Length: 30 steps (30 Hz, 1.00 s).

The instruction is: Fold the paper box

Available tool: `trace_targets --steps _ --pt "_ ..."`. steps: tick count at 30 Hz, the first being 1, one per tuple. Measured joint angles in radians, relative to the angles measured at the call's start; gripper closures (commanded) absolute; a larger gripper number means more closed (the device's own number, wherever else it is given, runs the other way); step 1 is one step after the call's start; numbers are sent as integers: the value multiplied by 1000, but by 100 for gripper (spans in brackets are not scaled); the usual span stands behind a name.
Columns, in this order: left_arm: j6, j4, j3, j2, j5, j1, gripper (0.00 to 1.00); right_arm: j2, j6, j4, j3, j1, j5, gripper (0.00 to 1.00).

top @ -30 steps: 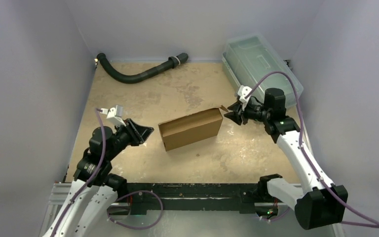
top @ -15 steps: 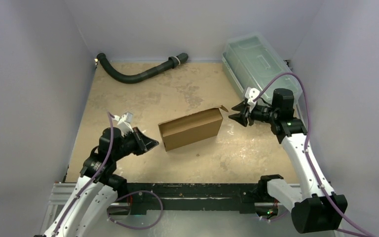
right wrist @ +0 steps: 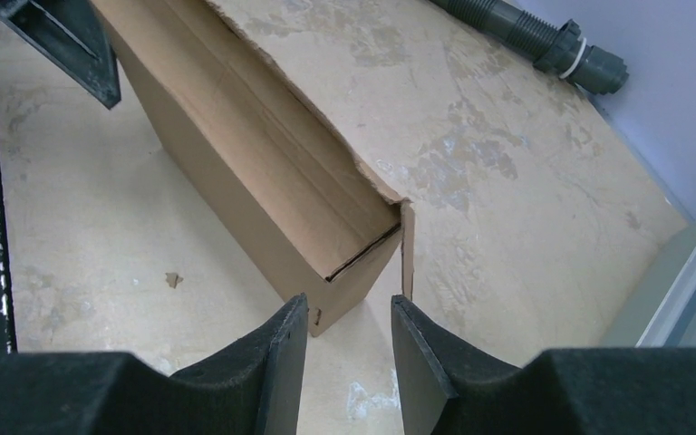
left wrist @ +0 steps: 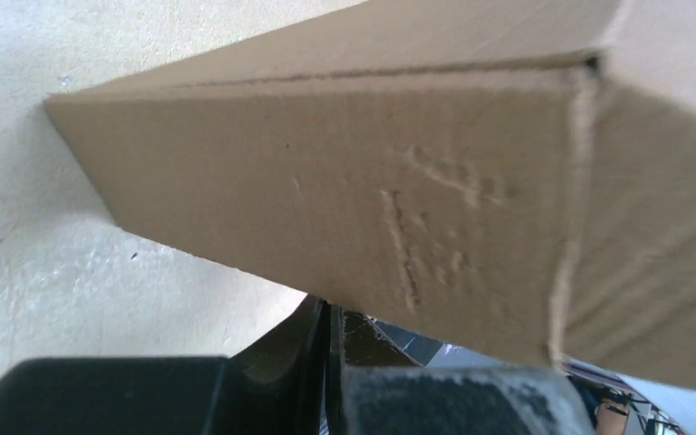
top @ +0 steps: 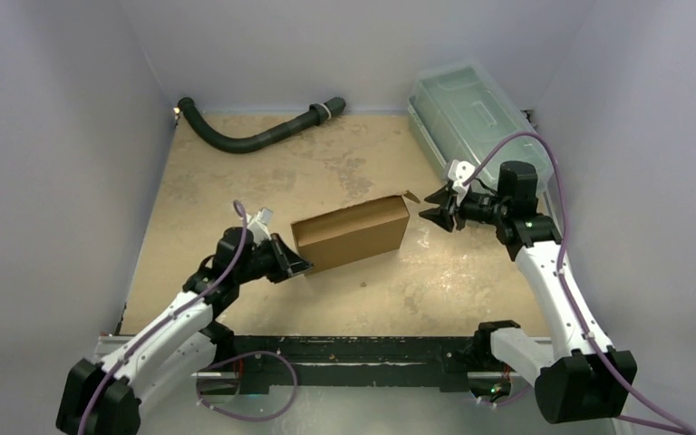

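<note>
Reaching in, the left gripper (top: 299, 265), now pressed together, meets the paper box (top: 353, 234); the right gripper (top: 429, 209) stays spread.

matt corrugated cardboard paper box (top: 352, 237), rough mottled table (top: 236, 181)

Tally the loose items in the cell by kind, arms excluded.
paper box: 1
black hose: 1
clear plastic bin: 1
small brown scrap: 1
Total: 4
</note>
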Motion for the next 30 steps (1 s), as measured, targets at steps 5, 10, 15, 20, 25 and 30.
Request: trace_targets --steps 5,10,15,20,25,30 --pt "-3 120 0 146 -31 -32 100 6 -9 -1 0 -1 2 59" --pt "21 117 18 161 -131 -32 100 6 -18 -1 0 -2 2 59" --pt "50 129 52 184 -251 -31 100 6 -16 0 0 -8 -1 58" --pt "57 216 53 254 -317 -10 100 5 35 27 -5 -14 -5 56" --pt "65 332 64 362 -319 35 100 5 113 80 -23 -18 -7 55" --pt "84 413 85 431 -276 100 99 4 223 154 -41 -37 6 57"
